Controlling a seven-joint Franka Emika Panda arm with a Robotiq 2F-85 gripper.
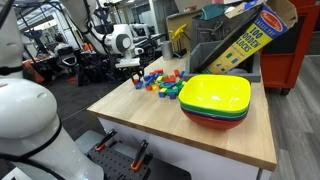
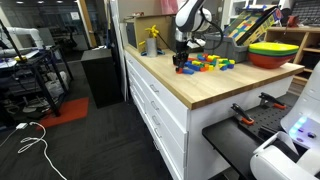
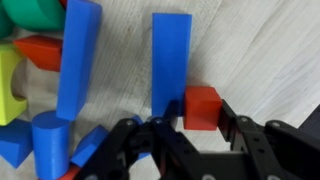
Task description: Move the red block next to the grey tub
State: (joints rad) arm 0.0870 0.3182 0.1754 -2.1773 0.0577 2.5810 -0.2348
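Wrist view: we see the end effector point(image 3: 206, 128) closing on the small red wooden cube point(image 3: 203, 105), which rests on the pale wooden counter point(image 3: 270, 50) just beside a long blue plank point(image 3: 170, 60). We judge a shallow grip could slip, or the lift could drag the plank. Stacked yellow, green and red plastic bowls point(image 1: 215, 98) sit near the large dark grey plastic tub point(image 1: 203, 45), narrowing the approach.

A light wooden tabletop point(image 1: 140, 115) carries a scatter of coloured blocks point(image 1: 163, 83), stacked yellow, green and red plastic bowls point(image 1: 215, 98) and a dark grey plastic tub point(image 1: 202, 56).
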